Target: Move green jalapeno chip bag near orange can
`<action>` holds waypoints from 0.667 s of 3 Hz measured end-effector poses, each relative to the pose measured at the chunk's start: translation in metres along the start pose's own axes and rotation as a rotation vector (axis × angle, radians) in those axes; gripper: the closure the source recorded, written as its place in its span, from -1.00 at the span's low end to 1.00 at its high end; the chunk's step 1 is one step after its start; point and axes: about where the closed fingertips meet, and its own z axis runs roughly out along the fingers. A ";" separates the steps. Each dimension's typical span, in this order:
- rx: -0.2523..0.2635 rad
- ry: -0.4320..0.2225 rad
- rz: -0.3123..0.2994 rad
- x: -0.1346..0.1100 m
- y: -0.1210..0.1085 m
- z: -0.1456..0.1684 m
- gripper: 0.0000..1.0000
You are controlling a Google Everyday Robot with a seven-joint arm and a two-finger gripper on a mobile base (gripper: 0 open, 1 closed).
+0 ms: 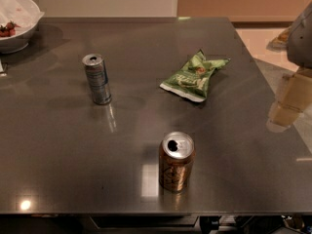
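The green jalapeno chip bag (pixel 194 76) lies flat on the dark table (pixel 58 150), right of centre, with its white bottom edge toward the front. The orange can (pixel 176 162) stands upright near the table's front edge, well in front of the bag and slightly to its left. My gripper (pixel 285 106) shows as a pale beige shape at the right edge of the view, over the table's right side. It is to the right of the bag, apart from it, and holds nothing that I can see.
A taller, slim silver-blue can (pixel 97 79) stands upright at the left of centre. A white bowl (pixel 14 26) with red pieces in it sits at the back left corner. The table's right edge runs close to my arm (pixel 302 35).
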 end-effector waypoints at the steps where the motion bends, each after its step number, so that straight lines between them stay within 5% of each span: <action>1: 0.000 0.000 0.000 0.000 0.000 0.000 -1.00; 2: -0.003 -0.002 0.001 -0.003 -0.002 -0.001 -1.00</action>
